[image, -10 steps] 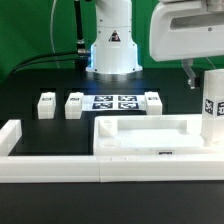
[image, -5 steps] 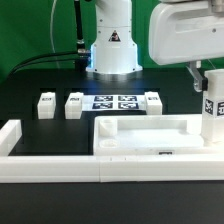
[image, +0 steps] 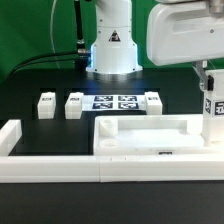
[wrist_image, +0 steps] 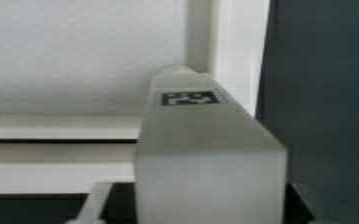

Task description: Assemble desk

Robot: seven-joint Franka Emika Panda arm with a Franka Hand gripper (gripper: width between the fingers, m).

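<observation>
The white rimmed tabletop panel [image: 150, 135] lies flat just behind the front border wall. My gripper [image: 206, 78] is at the exterior view's right, shut on a white square leg [image: 212, 112]. It holds the leg upright over the panel's right end. In the wrist view the held leg [wrist_image: 201, 150] fills the middle with its tag on the far end, over the panel's rim [wrist_image: 238, 60]. Three more legs lie at the back: two on the exterior view's left [image: 46, 105] [image: 74, 105] and one to the right [image: 152, 103].
The marker board [image: 113, 102] lies between the back legs. The long low white border wall [image: 80, 165] runs along the front and up the exterior view's left. The robot base [image: 112, 50] stands behind.
The held leg has hardly moved. The other parts have not moved.
</observation>
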